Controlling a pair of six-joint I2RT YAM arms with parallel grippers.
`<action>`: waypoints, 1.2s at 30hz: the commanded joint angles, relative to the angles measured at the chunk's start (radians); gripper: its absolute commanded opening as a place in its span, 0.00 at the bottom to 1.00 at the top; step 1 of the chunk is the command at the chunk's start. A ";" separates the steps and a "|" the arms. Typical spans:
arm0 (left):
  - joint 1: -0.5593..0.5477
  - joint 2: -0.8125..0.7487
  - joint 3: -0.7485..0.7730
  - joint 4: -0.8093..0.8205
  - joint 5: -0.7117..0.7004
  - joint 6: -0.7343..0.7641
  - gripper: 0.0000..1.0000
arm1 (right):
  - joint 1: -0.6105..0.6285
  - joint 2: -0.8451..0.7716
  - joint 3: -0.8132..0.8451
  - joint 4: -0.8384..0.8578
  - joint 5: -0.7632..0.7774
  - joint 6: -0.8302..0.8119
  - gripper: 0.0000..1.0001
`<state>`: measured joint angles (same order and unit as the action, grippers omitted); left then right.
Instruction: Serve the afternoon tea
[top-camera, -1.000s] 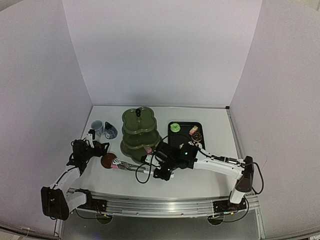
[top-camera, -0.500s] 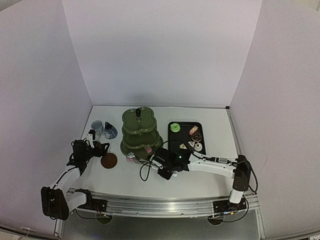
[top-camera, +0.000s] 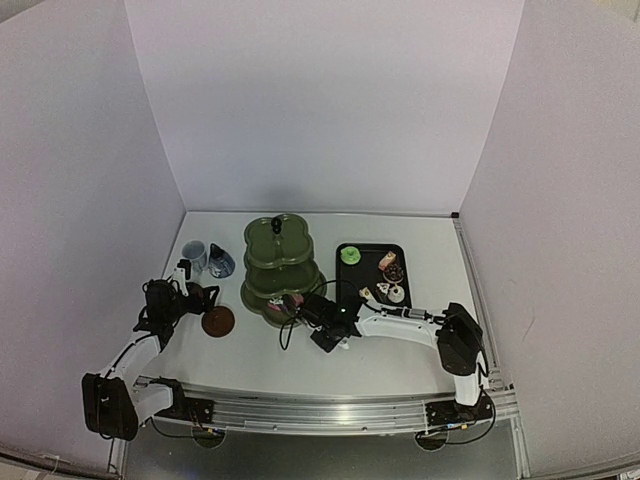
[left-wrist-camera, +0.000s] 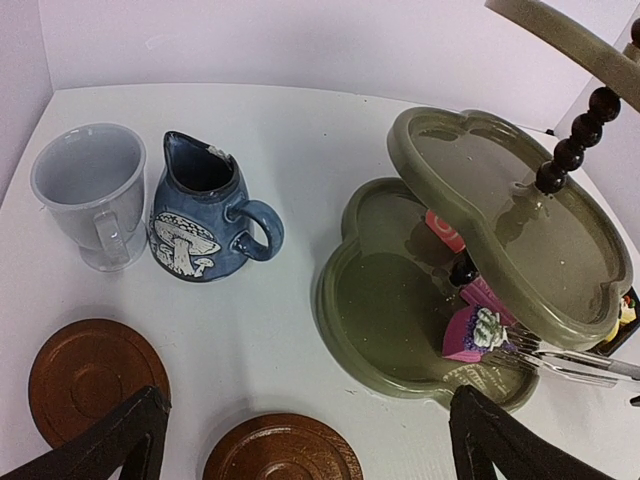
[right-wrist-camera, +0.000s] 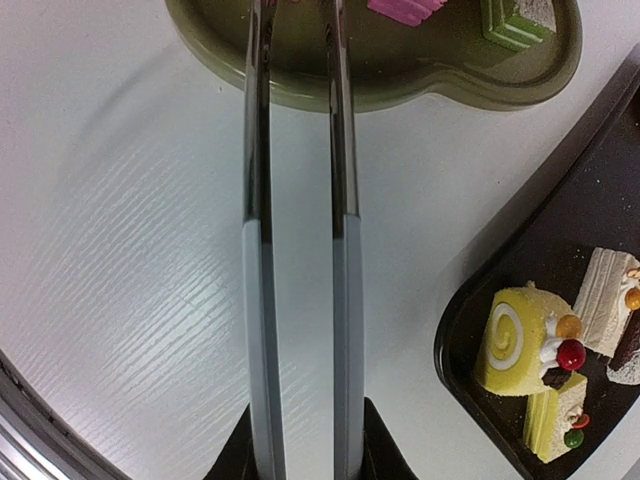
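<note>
At the lowest plate of the olive-green three-tier stand (left-wrist-camera: 372, 300), my right pincer (right-wrist-camera: 303, 445) squeezes thin pale metal tongs (right-wrist-camera: 258, 300) on a pink frosted cake (left-wrist-camera: 470, 333), reaching under the middle tier; left pincer (left-wrist-camera: 300, 440) hangs spread.

The top camera looks down from high above the near edge over the whole table (top-camera: 240, 365). The left wrist camera sits low, close to the left side of the stand (left-wrist-camera: 480, 190). The right wrist camera looks down along the tongs (right-wrist-camera: 345, 300). All 3 share the bottom tier of the stand.
</note>
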<state>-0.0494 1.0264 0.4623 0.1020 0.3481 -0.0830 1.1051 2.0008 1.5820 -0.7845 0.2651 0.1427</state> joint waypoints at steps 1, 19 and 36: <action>0.005 -0.022 -0.004 0.014 0.017 0.002 0.98 | -0.012 0.018 0.062 0.041 0.025 0.043 0.00; 0.006 -0.013 0.001 0.013 0.020 0.002 0.98 | -0.015 -0.065 0.043 -0.006 -0.038 0.039 0.35; 0.005 -0.001 0.007 0.013 0.021 0.003 0.98 | -0.067 -0.328 -0.047 -0.311 -0.142 0.037 0.30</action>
<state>-0.0494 1.0260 0.4622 0.1020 0.3634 -0.0817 1.0712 1.7566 1.5518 -0.9571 0.1486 0.1769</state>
